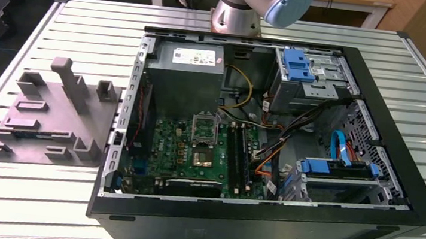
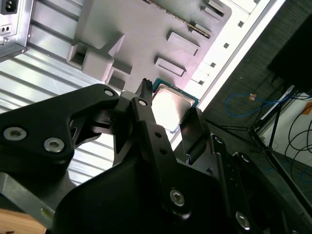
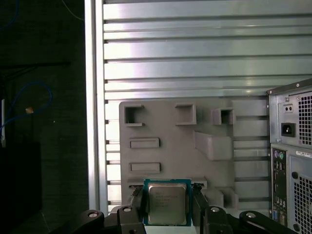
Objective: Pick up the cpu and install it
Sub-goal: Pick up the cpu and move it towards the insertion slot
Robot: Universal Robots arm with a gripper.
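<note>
The cpu (image 3: 167, 202) (image 2: 173, 105), a small square chip with a silvery top and a thin pale-green rim, sits between the two black fingers (image 3: 138, 204) of my gripper (image 3: 167, 207) (image 2: 170, 117), which is shut on its opposite edges. In both wrist views it hangs well above the grey moulded parts fixture (image 3: 185, 146) (image 2: 141, 34). In the exterior view the open computer case (image 1: 397, 195) lies on its side with the green motherboard (image 1: 184, 158) exposed, and a dark square socket (image 1: 203, 156) shows near the board's middle.
The arm's base (image 1: 237, 11) stands behind the case. The grey fixture (image 1: 52, 119) lies at the exterior view's left of the case on the slatted metal table (image 1: 35, 196). The case's rear panel (image 3: 292, 156) borders the fixture. Cables and drive bays (image 1: 336, 170) fill the case's far side.
</note>
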